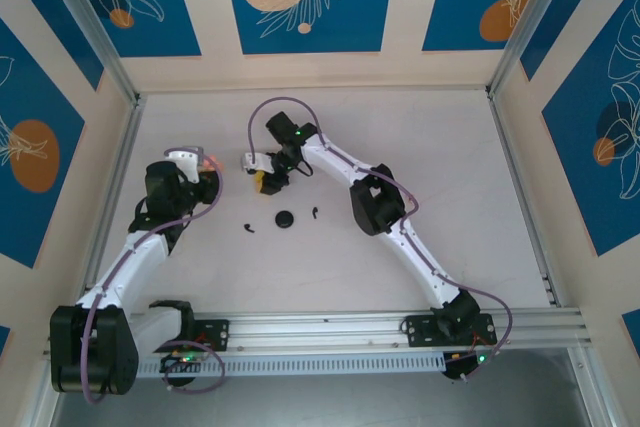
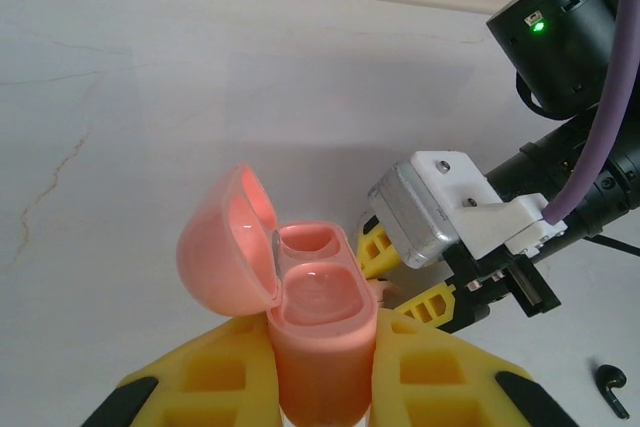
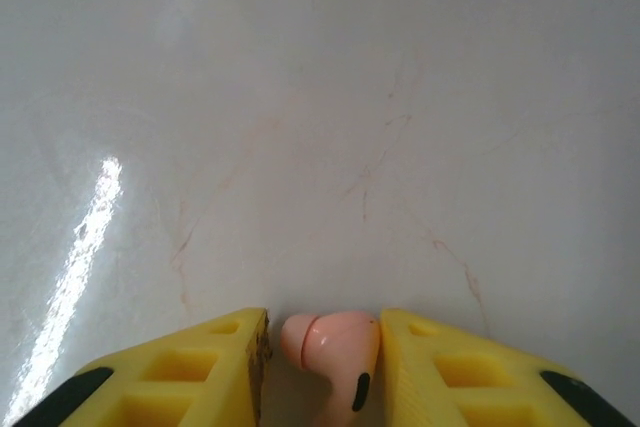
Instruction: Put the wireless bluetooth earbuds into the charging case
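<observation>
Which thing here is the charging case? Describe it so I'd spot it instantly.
Over the white table, follow the left arm to its gripper. Pinched between its yellow fingers is the charging case: a glossy pink capsule, lid flipped open. The earbuds and disc lying nearby are black.

left jaws clamped tight, right jaws apart

The pink charging case (image 2: 320, 347) is seen upright at lower centre, lid hinged open leftward, while one black earbud (image 1: 247, 228) is laid apart at lower right.
</observation>
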### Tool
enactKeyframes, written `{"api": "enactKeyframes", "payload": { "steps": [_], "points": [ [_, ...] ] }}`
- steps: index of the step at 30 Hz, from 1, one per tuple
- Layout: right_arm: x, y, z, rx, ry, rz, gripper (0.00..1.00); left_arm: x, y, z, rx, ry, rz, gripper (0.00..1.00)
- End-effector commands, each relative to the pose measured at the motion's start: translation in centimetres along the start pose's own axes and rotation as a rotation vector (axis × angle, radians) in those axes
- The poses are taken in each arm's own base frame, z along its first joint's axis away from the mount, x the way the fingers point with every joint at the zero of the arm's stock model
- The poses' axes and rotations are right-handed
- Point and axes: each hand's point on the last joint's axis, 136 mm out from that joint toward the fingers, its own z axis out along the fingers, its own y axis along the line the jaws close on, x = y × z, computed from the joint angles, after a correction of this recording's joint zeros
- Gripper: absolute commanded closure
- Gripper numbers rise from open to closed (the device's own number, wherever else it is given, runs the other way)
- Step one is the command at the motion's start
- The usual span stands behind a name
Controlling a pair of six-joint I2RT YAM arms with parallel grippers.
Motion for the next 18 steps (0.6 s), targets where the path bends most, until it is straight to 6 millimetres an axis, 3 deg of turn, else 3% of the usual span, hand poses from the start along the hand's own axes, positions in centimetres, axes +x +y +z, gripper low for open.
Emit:
{"api": "enactKeyframes", "payload": {
  "steps": [1, 12, 18],
  "points": [
    [1.8, 1.0, -2.0, -0.02, 0.078, 0.111, 0.66, -0.7, 0.1, -0.3, 0.003, -0.01, -0.001, 0.88],
    [2.4, 1.8, -4.9, 0.003, 0.095, 0.192, 0.68, -0.7, -0.2, -0.7, 0.012, -0.011, 0.008, 0.88],
    [-0.4, 2.1, -5.1, -0.011, 0.004, 0.201, 0.6, -0.6, -0.2, -0.8, 0.013, -0.012, 0.004, 0.88]
  ]
}}
